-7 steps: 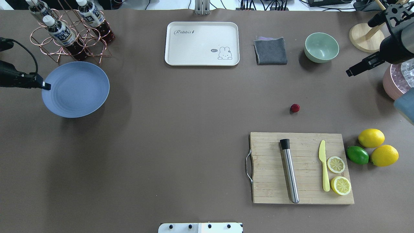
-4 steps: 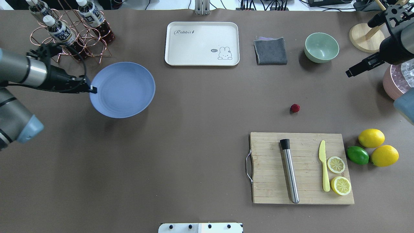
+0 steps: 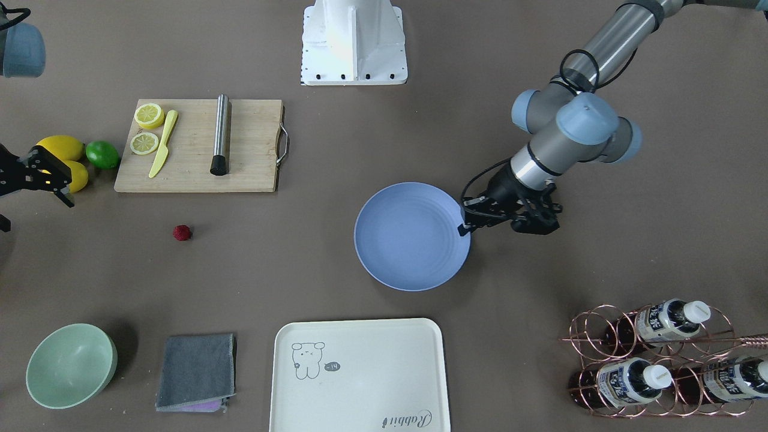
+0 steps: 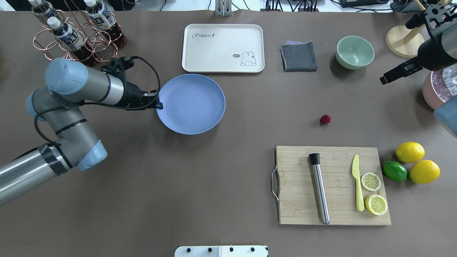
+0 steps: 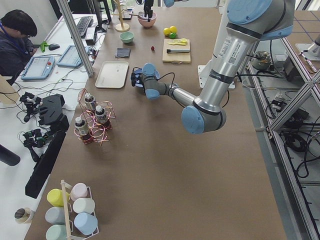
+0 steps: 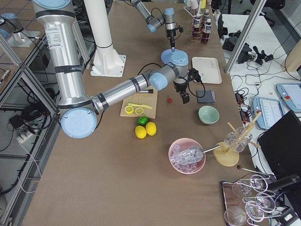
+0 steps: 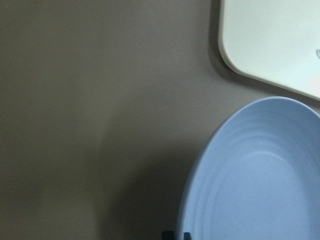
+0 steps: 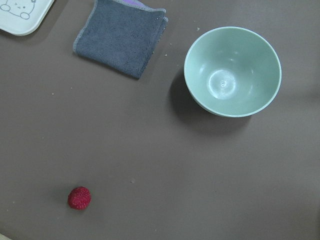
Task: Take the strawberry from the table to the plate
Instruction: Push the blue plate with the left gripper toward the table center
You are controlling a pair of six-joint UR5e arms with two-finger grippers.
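On the operators' side, facing the robot, the left gripper is clenched on the rim of the plate, which holds nothing. The strawberry lies alone on the bare surface, well apart from the plate and near the cutting board. From overhead, the right gripper hangs over the surface's right side, carrying nothing; whether it is parted or closed I cannot tell. The cream tray just beyond the plate is empty. From the left end the berry is only a red dot by the board. From the right end a pink bowl is seen full of clear ice-like cubes with a scoop in it. The left wrist camera shows the plate's ringed inside bare, with the fingertips at its rim. The right wrist camera shows the bumpy berry below an empty mint-green bowl and a folded grey cloth. I judge the berry light, soft and easily bruised. Being small and round, it may roll or squirt out of a hard pinch. It is best taken across its widest middle, from straight above, with a gentle close. The plate looks stiff but shallow, so a tilt could let the berry roll off.
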